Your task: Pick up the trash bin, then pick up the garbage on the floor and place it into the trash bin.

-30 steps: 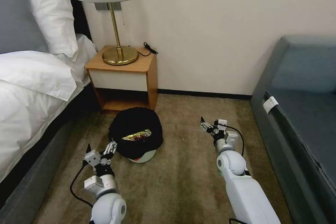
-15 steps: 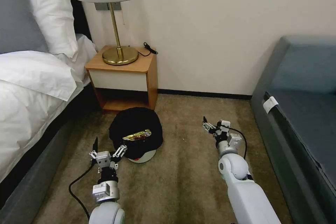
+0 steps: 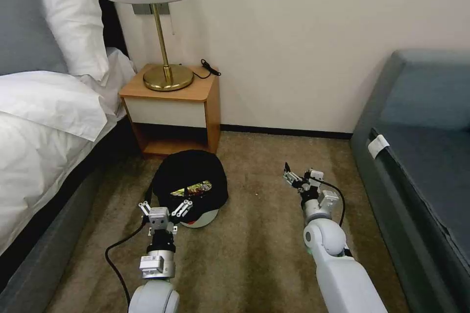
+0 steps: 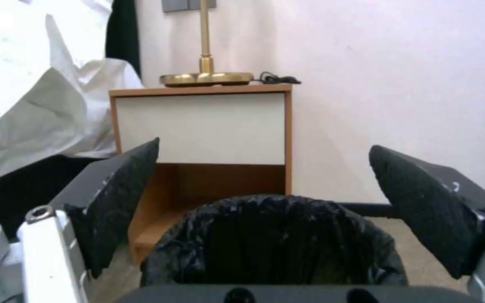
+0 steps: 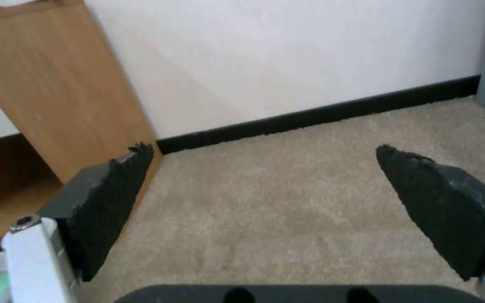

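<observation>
The trash bin (image 3: 198, 194) stands on the carpet (image 3: 259, 244) before the nightstand (image 3: 171, 110), holding what looks like a wrapper (image 3: 192, 188). Left gripper (image 3: 165, 208), jaws spread, sits just beside it; right gripper (image 3: 293, 177), jaws released, hovers apart.

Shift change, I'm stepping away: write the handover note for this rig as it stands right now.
Left gripper: open, high over the carpet at the near side of the trash bin, jaws lined up on its bagged rim but not touching it.
Right gripper: open, empty, over bare carpet to the bin's right.
The bin stands on the floor in front of the nightstand, black liner over the rim. A gold-brown candy wrapper lies inside.
Done: that wrapper is in the bin.
Left: bin not yet grasped or lifted. No other litter is visible on this patch of carpet.
</observation>
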Controlling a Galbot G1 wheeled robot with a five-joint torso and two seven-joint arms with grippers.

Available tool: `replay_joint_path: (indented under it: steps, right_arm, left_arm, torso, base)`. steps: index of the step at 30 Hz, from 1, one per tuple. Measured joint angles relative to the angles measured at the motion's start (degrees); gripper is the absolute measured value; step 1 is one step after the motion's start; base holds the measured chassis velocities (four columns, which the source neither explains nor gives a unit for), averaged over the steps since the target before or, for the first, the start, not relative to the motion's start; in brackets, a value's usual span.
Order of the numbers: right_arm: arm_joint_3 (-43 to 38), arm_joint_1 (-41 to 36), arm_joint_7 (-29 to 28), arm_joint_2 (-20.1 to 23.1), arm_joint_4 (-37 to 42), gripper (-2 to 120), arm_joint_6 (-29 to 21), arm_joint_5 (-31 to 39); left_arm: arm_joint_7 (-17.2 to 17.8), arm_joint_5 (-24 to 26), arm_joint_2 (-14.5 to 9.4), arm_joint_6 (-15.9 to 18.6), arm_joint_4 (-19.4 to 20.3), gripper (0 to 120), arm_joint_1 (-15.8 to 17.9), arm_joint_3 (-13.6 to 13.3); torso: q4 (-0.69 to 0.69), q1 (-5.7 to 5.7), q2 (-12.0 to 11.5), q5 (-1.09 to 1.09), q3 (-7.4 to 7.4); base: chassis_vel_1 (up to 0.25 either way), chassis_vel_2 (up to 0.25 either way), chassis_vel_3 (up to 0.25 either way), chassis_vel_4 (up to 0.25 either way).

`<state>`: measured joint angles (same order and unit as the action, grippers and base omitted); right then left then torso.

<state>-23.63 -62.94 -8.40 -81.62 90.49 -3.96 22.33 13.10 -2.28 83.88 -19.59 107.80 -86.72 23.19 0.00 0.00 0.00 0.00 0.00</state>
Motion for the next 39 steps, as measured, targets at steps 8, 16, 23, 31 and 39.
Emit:
replay_joint_path:
  steps: [8, 16, 23, 31, 39]
  right_arm:
    - [-0.64, -1.45, 1.35, -0.48, 0.92, 100, 1.93, 0.60]
    - [-0.94, -2.09, 1.62, -0.50, 1.09, 100, 2.90, 0.31]
    - [-0.95, -2.09, 1.62, -0.50, 1.09, 100, 2.91, 0.28]
    - [-0.94, -2.09, 1.61, -0.49, 1.09, 100, 2.91, 0.25]
    - [-0.93, -2.07, 1.59, -0.49, 1.10, 100, 2.90, 0.25]
  left_arm:
    - [-1.18, -1.71, 0.32, -0.70, 0.90, 100, -0.89, -0.62]
    - [-1.50, -1.62, 0.34, -1.22, 1.07, 100, -1.04, -0.53]
    - [-1.50, -1.58, 0.35, -1.23, 1.08, 100, -1.04, -0.51]
    - [-1.50, -1.53, 0.35, -1.23, 1.08, 100, -1.03, -0.51]
    - [-1.50, -1.50, 0.35, -1.23, 1.08, 100, -1.02, -0.51]
  torso:
    - [0.00, 0.00, 0.00, 0.00, 0.00]
    - [0.00, 0.00, 0.00, 0.00, 0.00]
    - [0.00, 0.00, 0.00, 0.00, 0.00]
    - [0.00, 0.00, 0.00, 0.00, 0.00]
    - [0.00, 0.00, 0.00, 0.00, 0.00]
  base:
    - [0.000, 0.000, 0.000, 0.000]
    - [0.000, 0.000, 0.000, 0.000]
    - [0.000, 0.000, 0.000, 0.000]
    - [0.000, 0.000, 0.000, 0.000]
    - [0.000, 0.000, 0.000, 0.000]
